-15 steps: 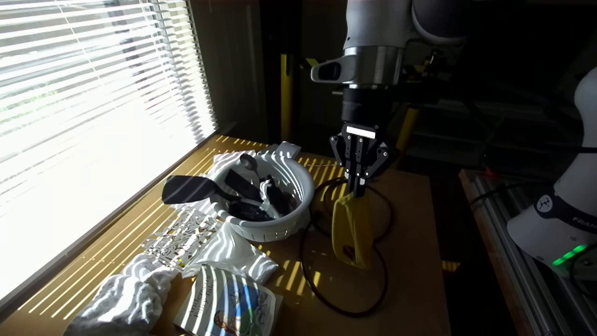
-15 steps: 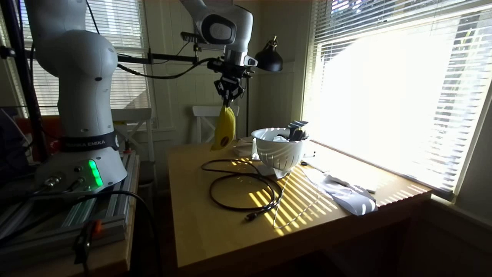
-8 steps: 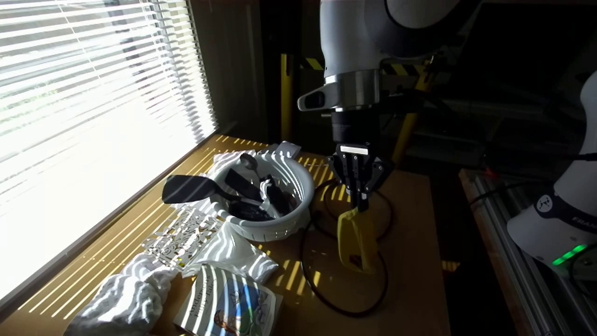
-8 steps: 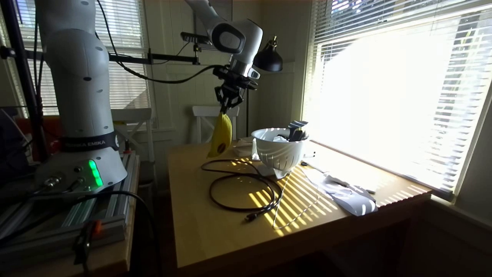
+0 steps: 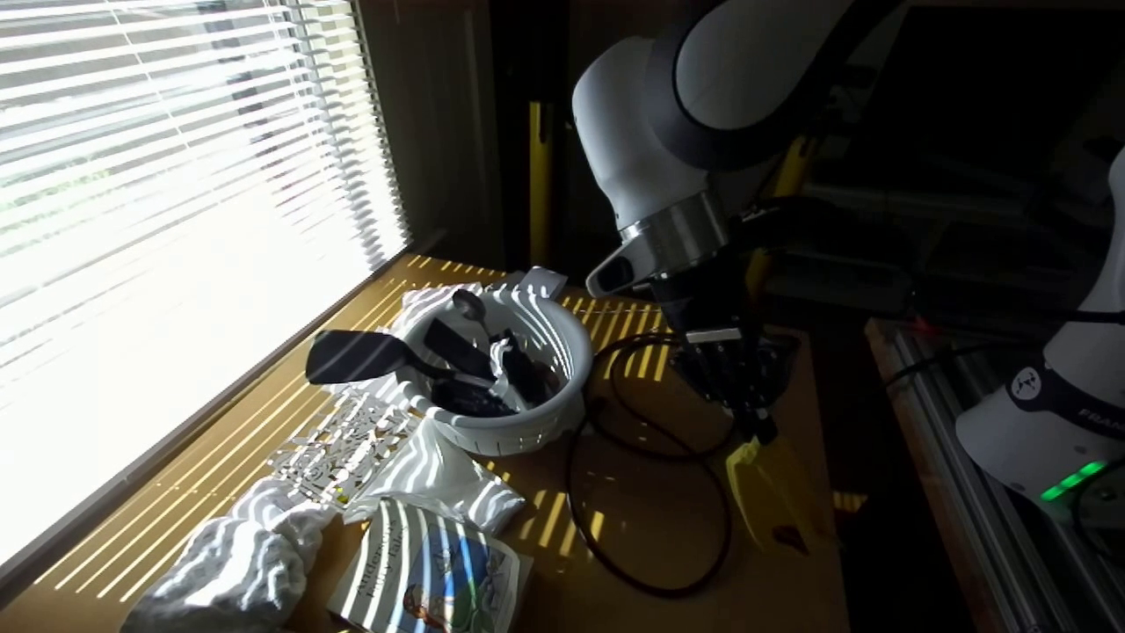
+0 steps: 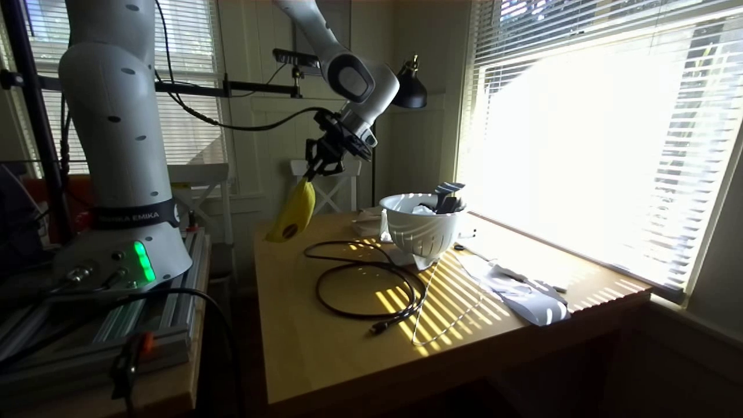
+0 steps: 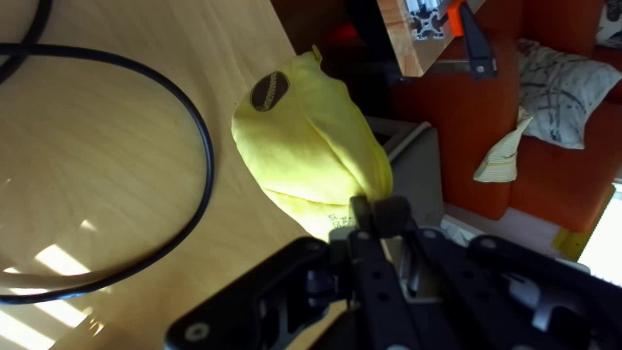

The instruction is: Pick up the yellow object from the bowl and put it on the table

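Black two-finger end effector is clamping one end of the curved yellow fabric banana, which is hanging below it, apparently clear of the brown wooden worktop, long axis slanting down toward the white robot base.

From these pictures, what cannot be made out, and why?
Wrist view: pinched end of the yellow banana-shaped cloth pouch, behind black gripper fingers.
An exterior view: inside bottom of the round white bowl, under dark utensils.
Same view: part of the white illustrated book, cut by lower edge.
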Controlling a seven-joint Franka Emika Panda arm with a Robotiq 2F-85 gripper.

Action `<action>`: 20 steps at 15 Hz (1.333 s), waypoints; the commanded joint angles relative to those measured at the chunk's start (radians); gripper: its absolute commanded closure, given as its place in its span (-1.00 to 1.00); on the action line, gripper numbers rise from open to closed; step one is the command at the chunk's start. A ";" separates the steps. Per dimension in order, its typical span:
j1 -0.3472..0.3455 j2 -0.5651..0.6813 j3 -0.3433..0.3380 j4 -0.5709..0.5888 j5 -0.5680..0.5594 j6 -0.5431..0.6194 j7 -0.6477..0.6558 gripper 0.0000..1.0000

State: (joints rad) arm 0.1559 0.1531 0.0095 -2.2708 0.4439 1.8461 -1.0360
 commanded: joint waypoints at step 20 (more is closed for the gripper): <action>0.035 0.350 0.075 0.367 -0.465 0.225 0.899 -0.71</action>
State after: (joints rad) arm 0.1662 0.5220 0.0843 -1.9034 0.0642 2.0422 -0.2208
